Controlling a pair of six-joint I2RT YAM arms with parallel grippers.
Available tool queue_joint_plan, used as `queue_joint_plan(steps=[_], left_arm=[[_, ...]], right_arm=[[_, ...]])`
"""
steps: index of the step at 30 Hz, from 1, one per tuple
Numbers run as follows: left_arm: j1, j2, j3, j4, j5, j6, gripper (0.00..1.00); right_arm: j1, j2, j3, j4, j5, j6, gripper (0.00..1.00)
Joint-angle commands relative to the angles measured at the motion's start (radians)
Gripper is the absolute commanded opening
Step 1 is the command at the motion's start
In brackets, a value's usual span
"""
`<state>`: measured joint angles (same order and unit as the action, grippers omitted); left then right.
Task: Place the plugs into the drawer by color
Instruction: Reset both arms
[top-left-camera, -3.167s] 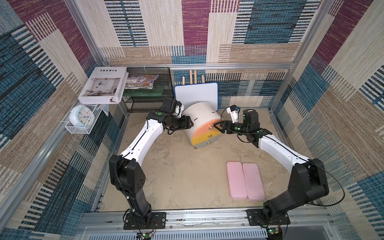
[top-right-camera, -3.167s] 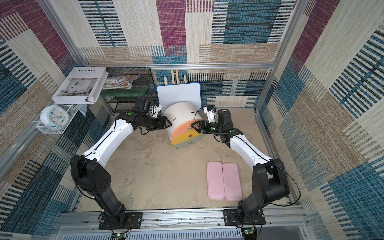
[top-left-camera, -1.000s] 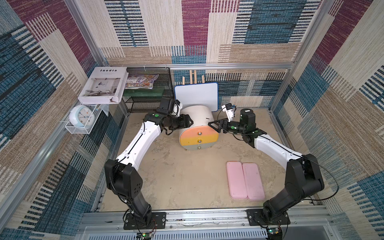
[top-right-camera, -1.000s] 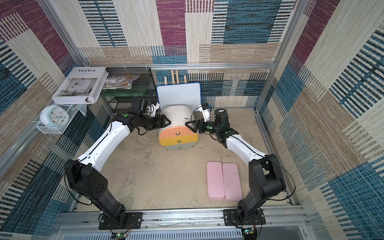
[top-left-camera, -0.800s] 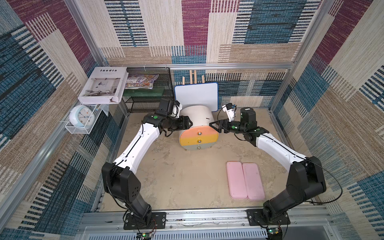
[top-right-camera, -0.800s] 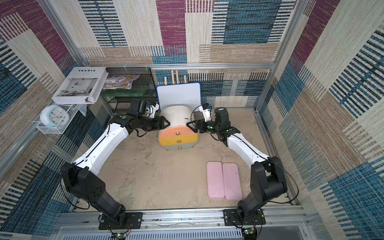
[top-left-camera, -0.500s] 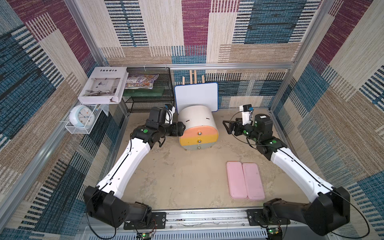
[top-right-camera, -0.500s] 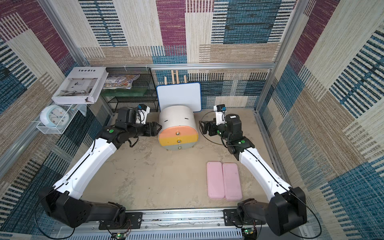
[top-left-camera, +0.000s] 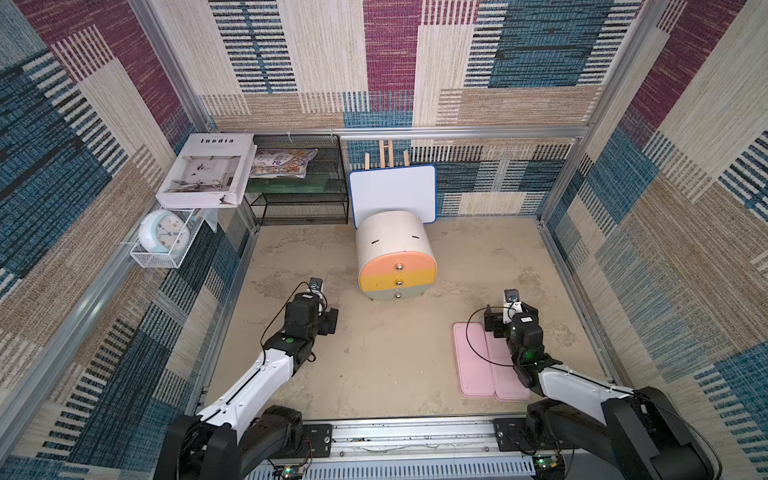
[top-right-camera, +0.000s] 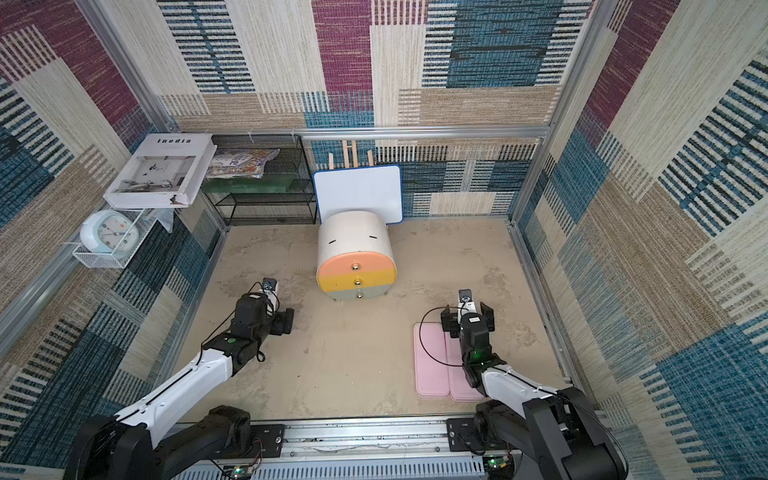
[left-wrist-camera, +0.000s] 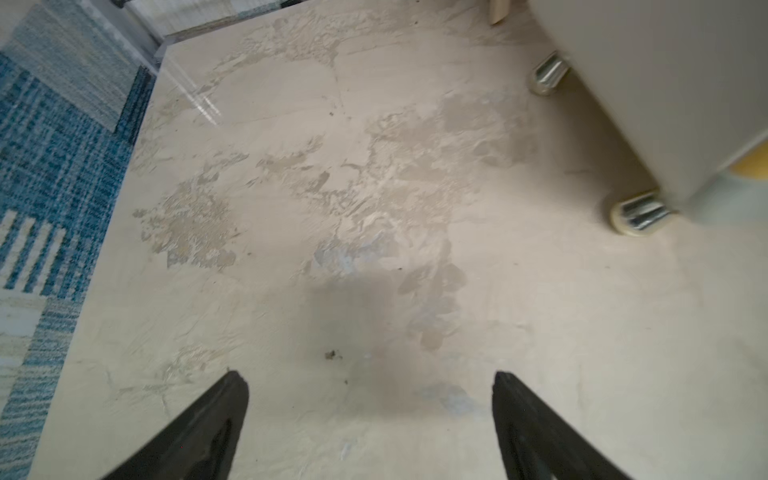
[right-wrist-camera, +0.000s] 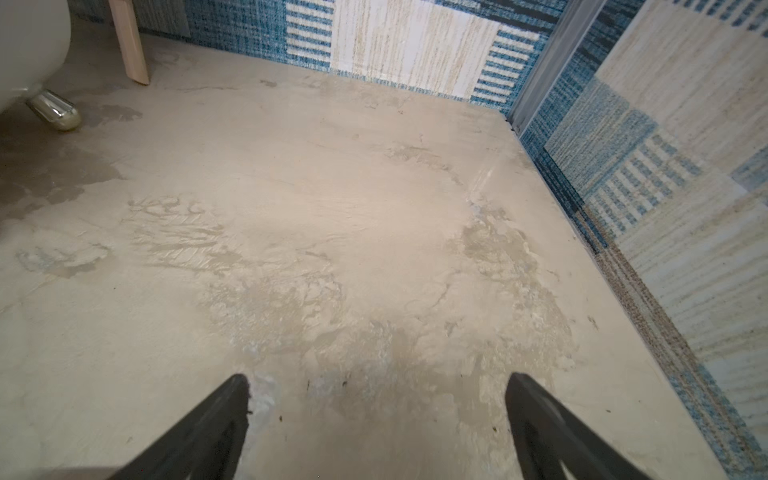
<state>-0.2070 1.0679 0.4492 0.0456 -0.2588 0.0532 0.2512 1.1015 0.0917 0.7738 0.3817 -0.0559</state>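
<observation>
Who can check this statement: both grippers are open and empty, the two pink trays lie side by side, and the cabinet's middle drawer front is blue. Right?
No. On the cabinet the middle drawer front is yellow, not blue; both top views show it. The left gripper and right gripper are open and empty, and the pink trays lie side by side.

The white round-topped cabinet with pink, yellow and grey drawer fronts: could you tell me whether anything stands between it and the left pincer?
Nothing visible: only bare beige floor lies between the open left pincer and the white round-topped cabinet; its drawers are shut.
</observation>
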Motion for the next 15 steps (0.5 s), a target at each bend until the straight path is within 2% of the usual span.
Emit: queue_joint_plan(steps=[1,6,8,13,14,15], left_arm=[[0.046,0.051,-0.047,0.312,0.079,0.071,0.96],[0.108,0.213,-0.088,0.556,0.264,0.070,0.94],[0.145,0.265,-0.058,0.609,0.314,0.052,0.93],[0.246,0.462,-0.058,0.809,0.405,-0.010,0.91],[0.256,0.475,-0.042,0.796,0.414,-0.021,0.91],[0.263,0.463,-0.005,0.702,0.425,-0.023,0.93]], right_arm=[[-0.038,0.026,-0.022,0.337,-0.069,-0.006,0.99],[-0.084,0.171,0.005,0.499,-0.107,-0.039,0.99],[-0.103,0.217,0.039,0.489,-0.127,-0.049,0.99],[-0.154,0.368,0.039,0.642,-0.160,-0.029,0.99],[-0.173,0.381,0.044,0.632,-0.175,-0.004,0.99],[-0.201,0.408,0.054,0.637,-0.201,0.023,0.99]])
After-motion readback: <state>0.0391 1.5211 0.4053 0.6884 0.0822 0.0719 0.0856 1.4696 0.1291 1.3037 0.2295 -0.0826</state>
